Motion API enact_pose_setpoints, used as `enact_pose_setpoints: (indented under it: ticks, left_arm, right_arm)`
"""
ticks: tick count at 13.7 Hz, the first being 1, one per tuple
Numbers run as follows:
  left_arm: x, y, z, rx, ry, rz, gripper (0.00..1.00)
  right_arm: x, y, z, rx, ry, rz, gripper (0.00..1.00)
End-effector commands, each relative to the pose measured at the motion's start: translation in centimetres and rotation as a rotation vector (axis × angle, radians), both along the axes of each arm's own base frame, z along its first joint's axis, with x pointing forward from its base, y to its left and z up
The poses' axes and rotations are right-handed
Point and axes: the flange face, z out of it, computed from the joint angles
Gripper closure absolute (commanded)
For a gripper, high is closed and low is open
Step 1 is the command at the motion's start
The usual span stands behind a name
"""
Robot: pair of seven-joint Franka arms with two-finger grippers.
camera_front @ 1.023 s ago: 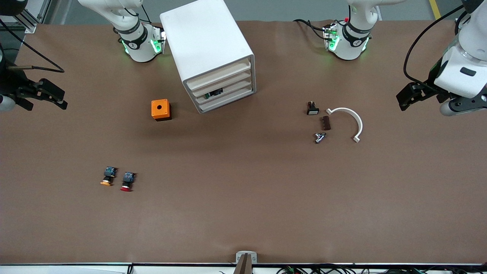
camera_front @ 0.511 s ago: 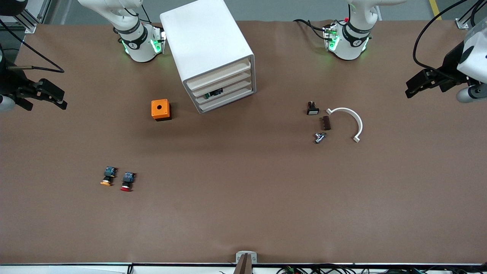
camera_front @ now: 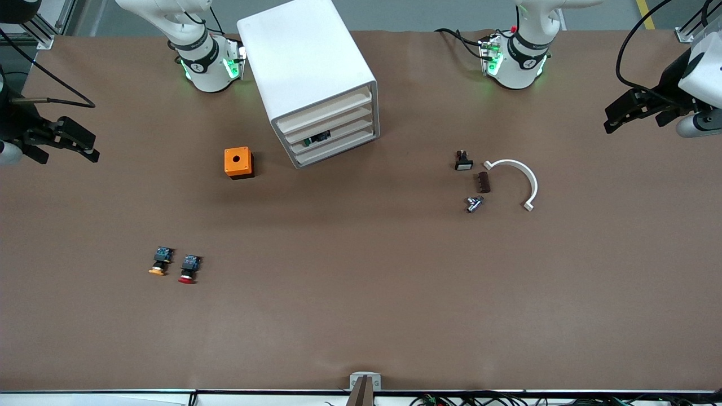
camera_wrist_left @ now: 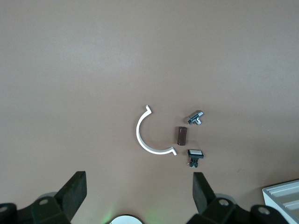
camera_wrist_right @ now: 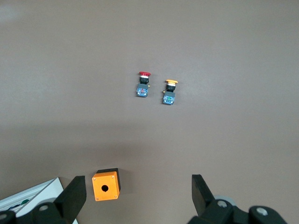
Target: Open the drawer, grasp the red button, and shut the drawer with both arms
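Both pincers, left (camera_front: 615,117) and right (camera_front: 84,148), hang wide open and empty over the table's ends; no writing is legible.

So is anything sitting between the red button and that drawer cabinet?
Nothing visible. The red button lies beside an orange button, with bare table up to the cabinet. An orange cube sits just off that path. All drawers are shut.
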Motion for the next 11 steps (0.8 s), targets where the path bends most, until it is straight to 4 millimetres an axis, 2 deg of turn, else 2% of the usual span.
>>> enact_pose_setpoints:
  ticks: [1, 6, 11]
  left_arm:
    - [-1.54, 0.12, 0.34, -0.008, -0.008, -0.056, 0.0]
    - [-2.05, 0.94, 0.55, -0.004, 0.0, -0.064, 0.0]
    - [-1.71, 0.24, 0.76, -0.005, -0.003, -0.074, 0.0]
  right_arm:
    - [-0.56, 0.16, 0.43, -0.02, -0.008, -0.009, 0.0]
    - [-0.58, 0.16, 0.34, -0.02, -0.005, -0.009, 0.0]
    - [-0.58, 0.24, 0.34, -0.02, -0.005, -0.008, 0.0]
